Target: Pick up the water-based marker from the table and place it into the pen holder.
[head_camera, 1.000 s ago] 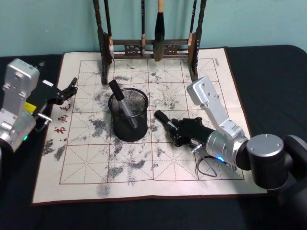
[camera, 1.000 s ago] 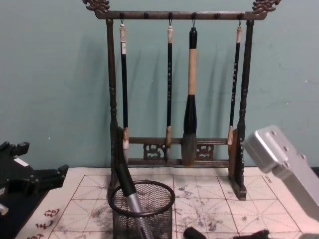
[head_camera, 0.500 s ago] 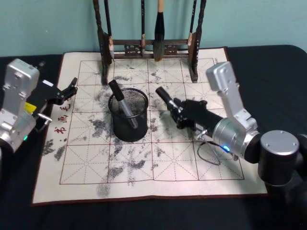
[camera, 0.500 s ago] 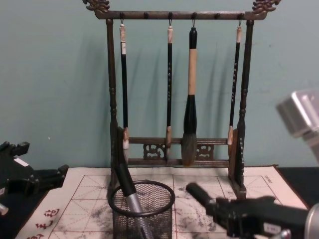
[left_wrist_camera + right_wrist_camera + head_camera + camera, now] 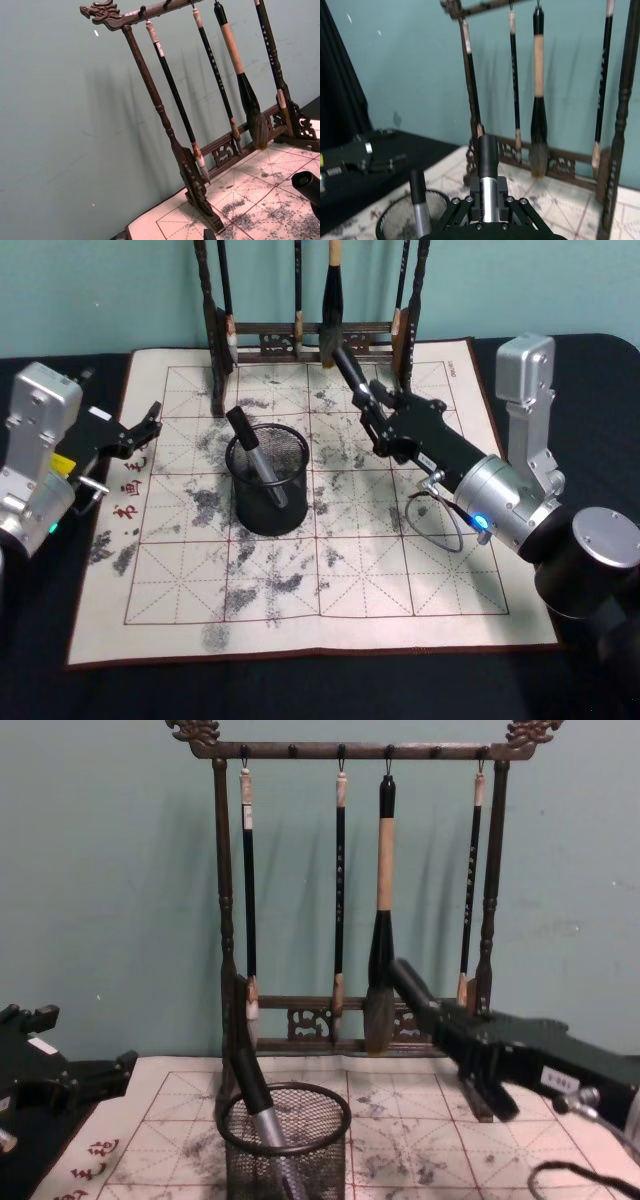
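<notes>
Right gripper point(image 5: 374, 408) has its fingers clamped on the marker point(image 5: 346, 364), lifted off the counter point(image 5: 560, 370). The marker's long axis pokes up past the fingers at the brush rack point(image 5: 213, 330). The pen holder point(image 5: 266, 508) sits lower, left of those fingers. Left gripper point(image 5: 148, 422) is parked farther left, fingers apart. The mat's red characters point(image 5: 128, 495) look too small to read.

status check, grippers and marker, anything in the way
Right gripper jaws shut on marker, aloft right of pen holder. Left gripper parked at mat's left edge. Second marker already in holder; brush rack close behind tip.
</notes>
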